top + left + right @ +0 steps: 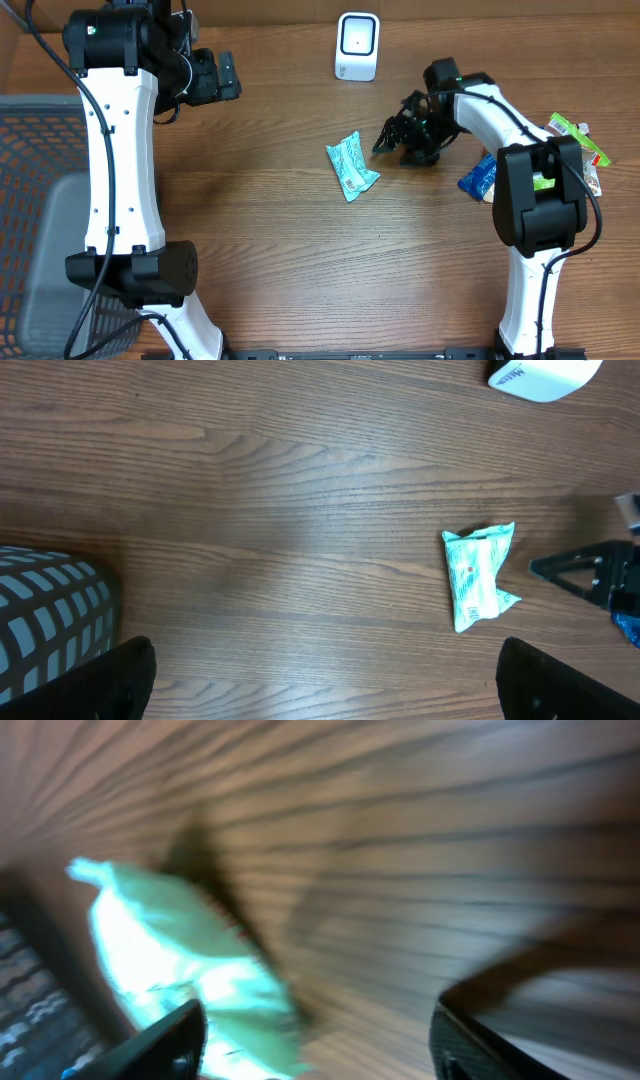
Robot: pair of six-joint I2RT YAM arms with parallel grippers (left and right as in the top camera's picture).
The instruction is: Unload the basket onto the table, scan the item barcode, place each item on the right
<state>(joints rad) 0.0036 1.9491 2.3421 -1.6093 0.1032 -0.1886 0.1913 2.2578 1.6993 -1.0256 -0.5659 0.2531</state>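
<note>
The item, a teal snack packet (352, 166), lies flat on the wooden table near the middle. It also shows in the left wrist view as the packet (480, 575) and, blurred, in the right wrist view as the packet (190, 975). My right gripper (395, 138) hovers just right of it, open, with nothing between its fingers; the packet sits by the left finger (165, 1042). The white barcode scanner (357, 46) stands at the back centre. My left gripper (225, 75) is far back left, wide open and empty (325, 678).
A grey mesh basket (30, 200) sits off the table's left side. A blue packet (478, 178) and a green packet (575, 140) lie at the right by the right arm's elbow. Bare wood stretches between the left arm and the packet.
</note>
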